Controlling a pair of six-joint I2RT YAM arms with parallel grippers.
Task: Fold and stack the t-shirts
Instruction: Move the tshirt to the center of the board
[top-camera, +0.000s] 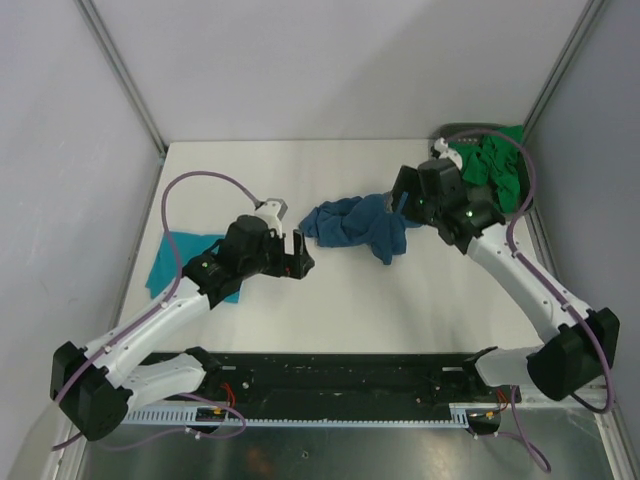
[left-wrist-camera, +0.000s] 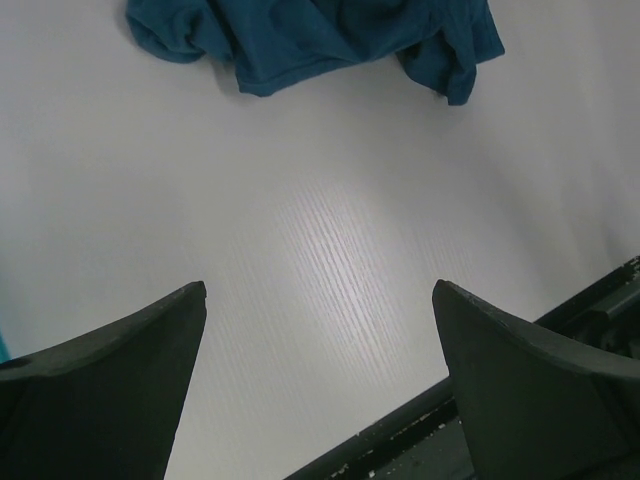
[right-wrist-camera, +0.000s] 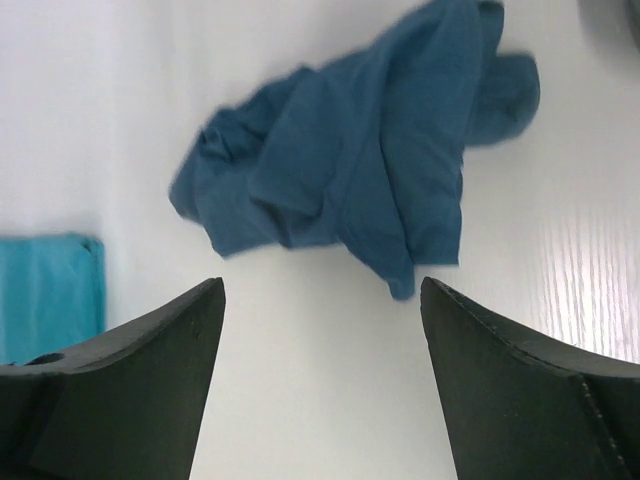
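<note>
A dark steel-blue t-shirt (top-camera: 355, 225) lies crumpled in the middle of the table; it also shows in the left wrist view (left-wrist-camera: 320, 40) and the right wrist view (right-wrist-camera: 370, 180). At the table's left edge a turquoise t-shirt (top-camera: 175, 258) lies flat, partly under the left arm, with its edge (right-wrist-camera: 50, 295) in the right wrist view. Bright green t-shirts (top-camera: 495, 170) are heaped at the back right. My left gripper (top-camera: 303, 255) (left-wrist-camera: 320, 300) is open just left of the blue shirt, with nothing in it. My right gripper (top-camera: 398, 200) (right-wrist-camera: 322, 290) is open over the shirt's right end, with nothing in it.
A dark grey tray (top-camera: 465, 130) under the green heap stands in the back right corner. A black rail (top-camera: 340, 375) with both arm bases runs along the near edge. Grey walls close in the table on three sides.
</note>
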